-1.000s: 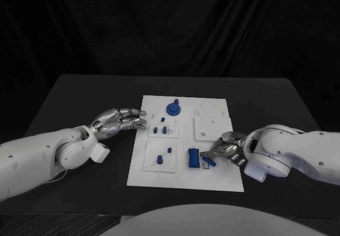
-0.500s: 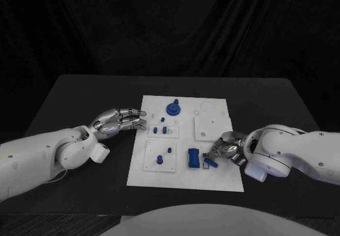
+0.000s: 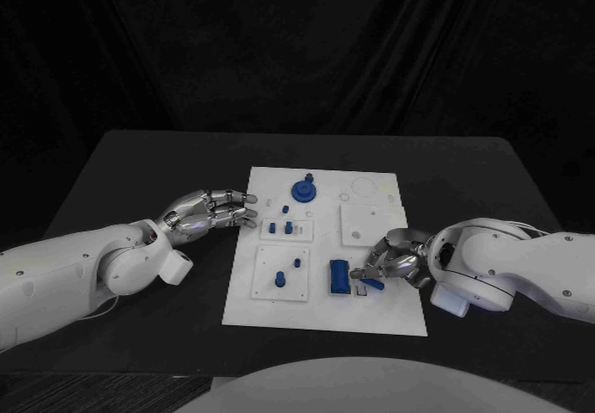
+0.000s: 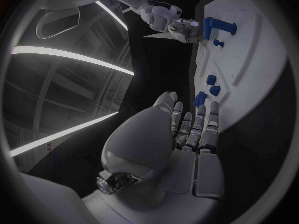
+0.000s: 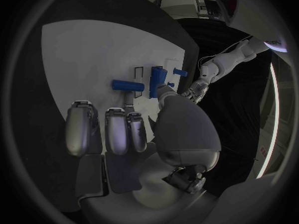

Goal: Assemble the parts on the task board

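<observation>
Right wrist view reveals the right robot hand (image 5: 134,129) near a blue peg (image 5: 128,85).

My left arm reaches in from the left, and my left hand (image 3: 208,211) is held open with its fingers (image 4: 198,127) stretched out, holding nothing. My right arm comes in from the right, bent at the wrist, and my right hand (image 3: 392,261) is near a small blue part (image 3: 370,281) on the board.
</observation>
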`<state>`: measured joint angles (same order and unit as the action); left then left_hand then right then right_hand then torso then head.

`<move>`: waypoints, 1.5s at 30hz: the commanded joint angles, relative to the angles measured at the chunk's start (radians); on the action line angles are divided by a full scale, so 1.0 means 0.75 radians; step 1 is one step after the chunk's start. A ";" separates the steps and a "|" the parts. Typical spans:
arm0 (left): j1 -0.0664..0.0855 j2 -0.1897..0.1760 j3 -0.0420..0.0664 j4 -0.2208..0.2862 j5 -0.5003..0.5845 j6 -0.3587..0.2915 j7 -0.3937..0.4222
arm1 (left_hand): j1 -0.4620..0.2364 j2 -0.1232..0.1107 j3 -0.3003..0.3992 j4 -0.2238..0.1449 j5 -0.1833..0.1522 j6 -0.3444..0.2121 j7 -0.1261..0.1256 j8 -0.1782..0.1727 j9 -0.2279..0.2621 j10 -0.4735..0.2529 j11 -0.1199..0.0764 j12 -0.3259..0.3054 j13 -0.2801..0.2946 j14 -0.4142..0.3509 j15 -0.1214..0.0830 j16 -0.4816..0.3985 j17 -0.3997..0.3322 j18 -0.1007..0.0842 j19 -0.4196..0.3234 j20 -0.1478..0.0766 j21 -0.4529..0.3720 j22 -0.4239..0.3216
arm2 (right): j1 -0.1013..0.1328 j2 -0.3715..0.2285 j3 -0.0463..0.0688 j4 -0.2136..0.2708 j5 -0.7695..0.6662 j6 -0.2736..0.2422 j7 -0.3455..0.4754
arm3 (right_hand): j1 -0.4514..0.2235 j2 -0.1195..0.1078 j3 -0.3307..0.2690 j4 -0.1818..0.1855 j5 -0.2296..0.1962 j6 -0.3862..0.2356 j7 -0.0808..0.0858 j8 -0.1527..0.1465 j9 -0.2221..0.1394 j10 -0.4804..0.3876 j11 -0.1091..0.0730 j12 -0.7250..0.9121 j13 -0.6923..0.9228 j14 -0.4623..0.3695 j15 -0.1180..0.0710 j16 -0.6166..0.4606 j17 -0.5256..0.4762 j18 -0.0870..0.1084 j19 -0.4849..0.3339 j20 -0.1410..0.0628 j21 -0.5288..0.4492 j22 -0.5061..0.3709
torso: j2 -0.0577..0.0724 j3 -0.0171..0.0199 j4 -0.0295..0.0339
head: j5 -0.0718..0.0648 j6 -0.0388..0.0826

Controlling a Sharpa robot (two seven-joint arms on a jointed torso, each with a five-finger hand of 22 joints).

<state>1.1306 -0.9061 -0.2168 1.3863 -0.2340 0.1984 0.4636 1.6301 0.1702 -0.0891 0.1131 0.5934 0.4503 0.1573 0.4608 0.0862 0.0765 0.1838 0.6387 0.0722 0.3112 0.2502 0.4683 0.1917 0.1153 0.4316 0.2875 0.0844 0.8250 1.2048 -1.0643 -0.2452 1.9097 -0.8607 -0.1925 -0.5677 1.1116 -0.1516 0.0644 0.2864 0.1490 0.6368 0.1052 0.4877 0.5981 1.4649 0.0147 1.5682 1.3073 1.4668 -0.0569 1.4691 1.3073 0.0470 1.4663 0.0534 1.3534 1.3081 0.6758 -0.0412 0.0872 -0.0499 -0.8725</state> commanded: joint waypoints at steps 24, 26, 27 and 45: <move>-0.003 0.003 0.001 0.000 0.009 0.019 0.001 | -0.020 0.001 0.014 -0.002 0.006 0.014 0.039 -0.005 -0.002 0.004 0.008 0.013 0.004 0.006 0.007 0.010 -0.002 -0.016 0.010 -0.001 0.006 -0.002 | -0.013 -0.047 -0.004 0.001 -0.249 0.100 0.177 | 0.241 0.060 -0.135 -0.104 0.614 -0.004 0.010 0.067 -0.200 0.141 0.019 0.003 0.351 0.059 0.022 -0.015 0.015 0.012 0.003 0.019 -0.021 0.250 | 0.001 0.0003 -0.0002 | 0.002 0.000; -0.003 0.002 0.001 0.000 0.009 0.019 -0.001 | -0.020 0.001 0.014 -0.002 0.006 0.014 0.039 -0.005 -0.002 0.004 0.008 0.013 0.004 0.006 0.007 0.010 -0.002 -0.016 0.010 -0.001 0.006 -0.002 | -0.015 -0.047 -0.004 0.002 -0.258 0.107 0.175 | 0.241 0.060 -0.147 -0.106 0.524 -0.003 0.009 0.077 -0.206 0.141 0.018 0.003 0.351 0.057 0.022 -0.016 0.010 0.013 0.001 0.019 -0.024 0.250 | 0.000 0.0001 -0.0008 | 0.003 0.000; -0.003 0.002 0.001 0.000 0.009 0.019 -0.001 | -0.020 0.001 0.014 -0.002 0.006 0.014 0.039 -0.005 -0.002 0.004 0.008 0.013 0.004 0.006 0.007 0.010 -0.002 -0.016 0.010 -0.001 0.006 -0.002 | -0.016 -0.047 -0.004 0.002 -0.260 0.108 0.174 | 0.240 0.061 -0.155 -0.105 0.489 -0.003 0.008 0.085 -0.208 0.141 0.018 0.003 0.351 0.057 0.022 -0.016 0.011 0.013 0.002 0.019 -0.023 0.250 | 0.001 0.0001 -0.0007 | 0.003 0.000; -0.003 0.002 0.001 0.000 0.009 0.023 -0.008 | -0.021 0.001 0.015 -0.003 0.006 0.016 0.040 -0.005 -0.001 0.007 0.010 0.017 0.005 0.007 0.007 0.011 -0.002 -0.017 0.010 -0.001 0.007 -0.002 | -0.031 -0.026 -0.004 -0.009 -0.275 0.074 0.136 | 0.233 0.104 -0.163 -0.079 0.608 0.119 -0.020 0.160 -0.215 0.141 -0.004 0.003 0.351 0.064 0.003 -0.009 0.021 0.012 0.008 0.004 -0.017 0.252 | 0.000 0.0001 0.0002 | 0.003 0.000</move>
<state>1.1298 -0.9058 -0.2168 1.3843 -0.2340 0.2027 0.4512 1.6220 0.1704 -0.0835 0.1131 0.5934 0.4577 0.1573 0.4608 0.0863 0.0806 0.1880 0.6457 0.0740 0.3112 0.2502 0.4721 0.1911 0.1154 0.4316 0.2875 0.0844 0.8250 1.1849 -1.0842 -0.2477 1.9037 -1.0541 -0.1259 -0.4460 1.2858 -0.0798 -0.0578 0.2267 0.6049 0.7243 0.0907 0.6052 0.4372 1.4675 0.0189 1.5682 1.3073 1.4659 -0.0505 1.4598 1.3073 0.0469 1.4668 0.0609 1.3380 1.3076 0.6762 -0.0408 0.0871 -0.0477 -0.8725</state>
